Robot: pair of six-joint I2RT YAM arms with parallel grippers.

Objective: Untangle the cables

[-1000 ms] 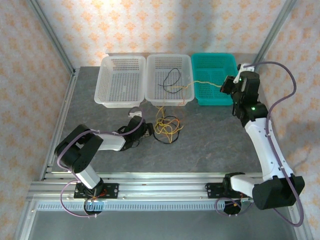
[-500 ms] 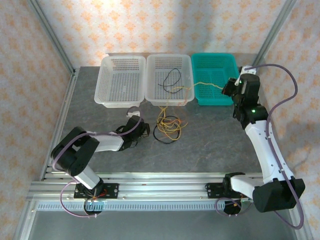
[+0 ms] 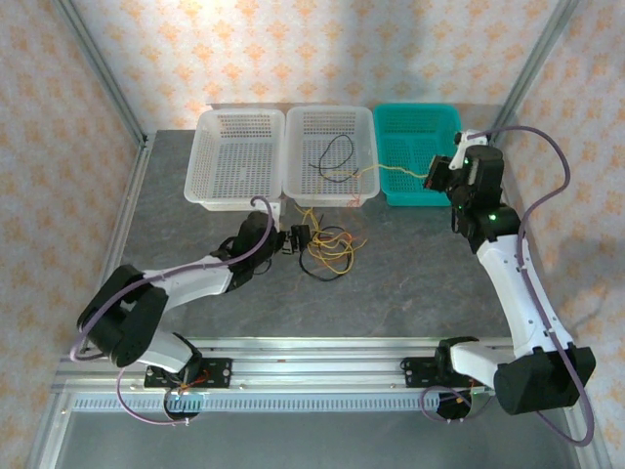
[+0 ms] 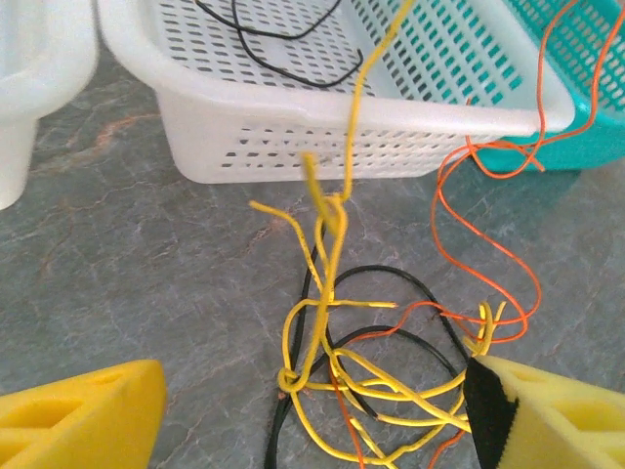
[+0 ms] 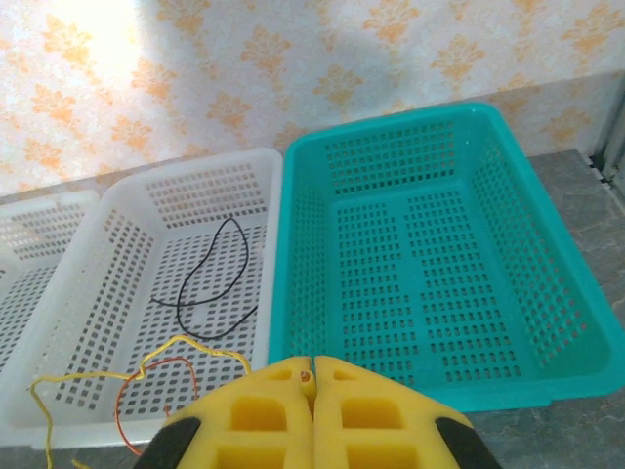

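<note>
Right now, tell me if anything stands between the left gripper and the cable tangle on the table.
Nothing visible does. The left gripper is open, and the cables lie on the bare table just ahead, between its yellow fingers.

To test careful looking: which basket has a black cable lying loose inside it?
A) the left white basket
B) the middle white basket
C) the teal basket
B: the black cable lies curled on the floor of the middle white basket.
</note>
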